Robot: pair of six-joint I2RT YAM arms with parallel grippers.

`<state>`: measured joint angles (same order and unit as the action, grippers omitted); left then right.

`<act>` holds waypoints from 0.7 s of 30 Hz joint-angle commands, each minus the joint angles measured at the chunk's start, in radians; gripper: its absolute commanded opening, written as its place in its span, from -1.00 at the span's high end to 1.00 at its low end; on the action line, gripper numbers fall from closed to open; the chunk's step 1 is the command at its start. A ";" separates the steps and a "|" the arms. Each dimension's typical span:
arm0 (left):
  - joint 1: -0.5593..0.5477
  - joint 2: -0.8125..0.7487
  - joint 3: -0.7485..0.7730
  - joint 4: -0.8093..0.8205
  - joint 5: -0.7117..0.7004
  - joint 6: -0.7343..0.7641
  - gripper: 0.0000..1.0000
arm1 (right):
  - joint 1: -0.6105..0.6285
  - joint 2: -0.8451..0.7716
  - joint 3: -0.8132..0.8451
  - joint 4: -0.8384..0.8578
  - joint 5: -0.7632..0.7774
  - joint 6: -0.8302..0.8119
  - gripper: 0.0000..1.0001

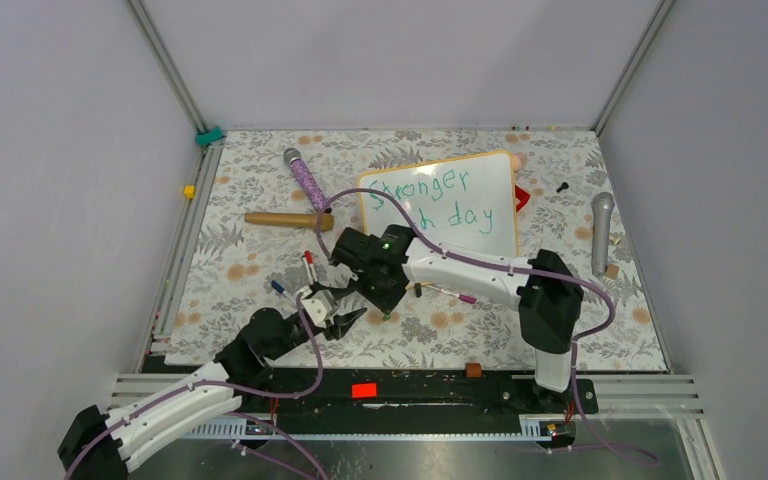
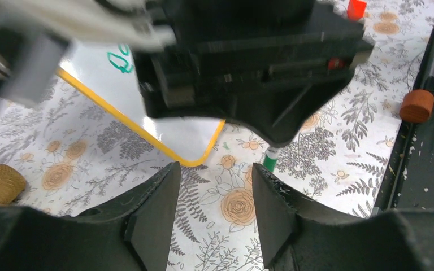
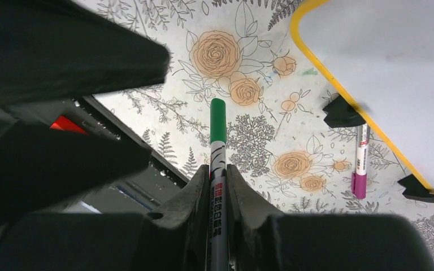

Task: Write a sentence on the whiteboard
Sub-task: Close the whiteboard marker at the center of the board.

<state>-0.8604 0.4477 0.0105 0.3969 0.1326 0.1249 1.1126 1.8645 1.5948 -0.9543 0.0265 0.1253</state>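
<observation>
The whiteboard (image 1: 480, 195) lies at the back centre with the green sentence (image 1: 430, 186) "Stronger each day" on it, the second line partly hidden by a cable and my right arm. My right gripper (image 1: 380, 298) hangs over the mat in front of the board's near-left corner. In the right wrist view it (image 3: 217, 169) is shut on a marker with a green cap (image 3: 217, 119) pointing at the mat. My left gripper (image 1: 350, 320) is open and empty just beside it. In the left wrist view it (image 2: 215, 175) is under the right gripper's body, with the green cap (image 2: 270, 162) and the board's corner (image 2: 175, 121) ahead.
A purple marker (image 1: 457, 295) lies by the board's front edge. Red and blue markers (image 1: 308, 262) lie left of the grippers. A wooden roller (image 1: 285, 219), a purple microphone (image 1: 307, 180) and a grey microphone (image 1: 600, 230) lie around the board. A brown block (image 1: 473, 369) sits at the near edge.
</observation>
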 commanded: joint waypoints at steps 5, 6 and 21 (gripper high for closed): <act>-0.004 -0.151 0.001 -0.049 -0.102 -0.005 -0.01 | 0.038 0.151 -0.031 0.032 0.055 0.027 1.00; -0.003 -0.153 0.004 -0.057 -0.108 -0.005 -0.01 | 0.041 0.169 -0.034 0.039 0.063 0.032 1.00; -0.005 -0.118 0.028 -0.072 -0.214 -0.066 -0.08 | 0.026 -0.119 -0.112 0.375 0.214 0.109 1.00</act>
<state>-0.8635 0.3466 0.0109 0.2962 0.0128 0.1040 1.1450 1.8511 1.5208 -0.7849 0.1387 0.1772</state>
